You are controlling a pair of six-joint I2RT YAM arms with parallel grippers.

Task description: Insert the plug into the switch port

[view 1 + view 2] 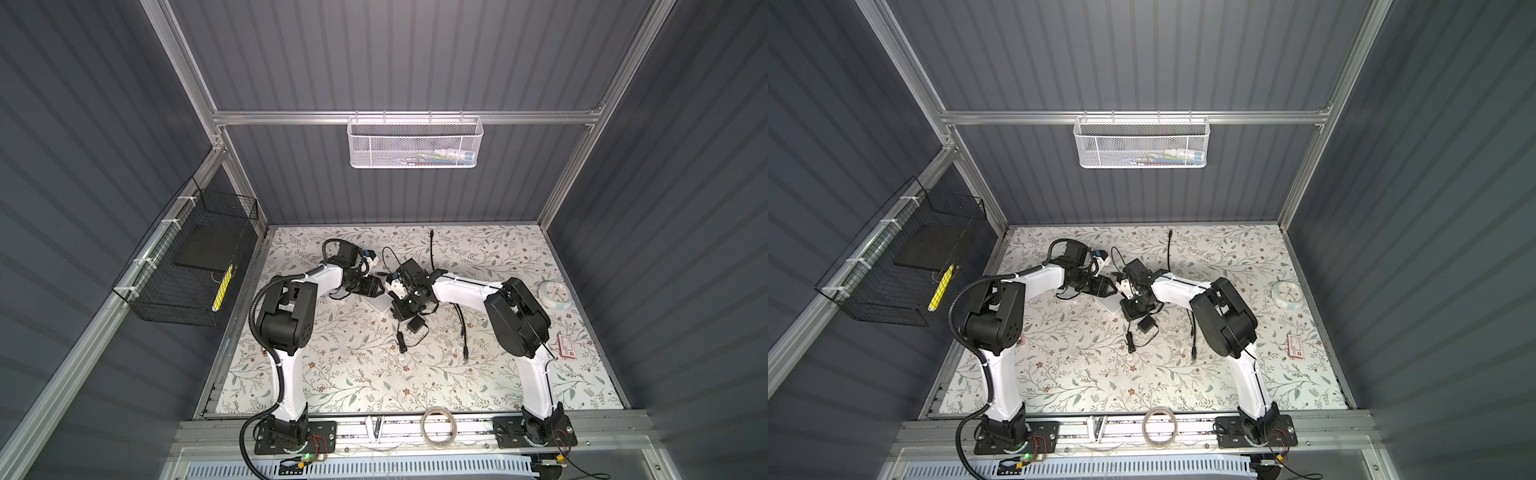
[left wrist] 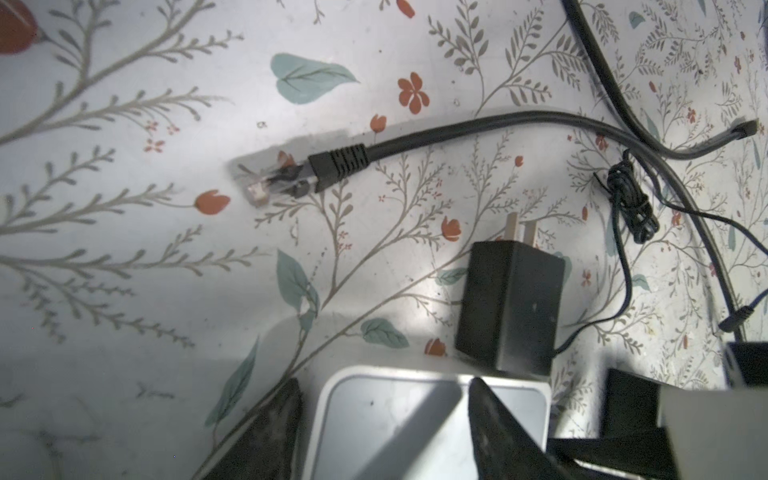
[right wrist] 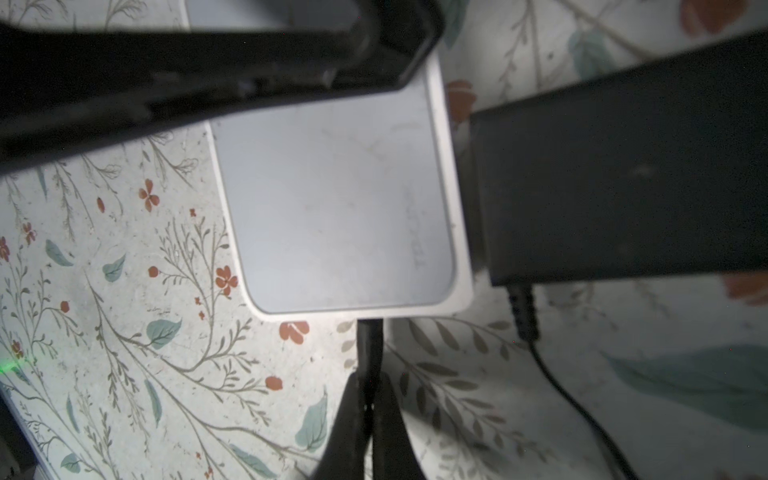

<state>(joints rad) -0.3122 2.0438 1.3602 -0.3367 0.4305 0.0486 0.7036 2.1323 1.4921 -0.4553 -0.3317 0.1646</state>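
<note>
**Plug at the switch.** The black plug meets one edge of the white switch at the middle of the table. It is pinched between the closed fingers of the right gripper. The close view is too blurred to tell whether it sits fully in the port.

The left gripper hangs with its jaws parted and grasps nothing. One finger stands just off the switch's side, and the other is over its top.

One black power adapter, two prongs showing, lies against the adjoining edge of the switch. Its thin cord is knotted in a bundle nearby.

One loose network plug with a clear tip rests on the floral surface, apart from the switch. A second cable end points at the table's far edge.

Near the right edge, well apart from the cluster, lie one round clock and one red-and-white card. One roll of tape sits on the front rail between the bases of the left arm and the right arm.

Two baskets hang on the walls: a white mesh basket at the back and a black wire basket at the left.

Open patterned surface runs from the cluster to the near edge and into the far right corner.
</note>
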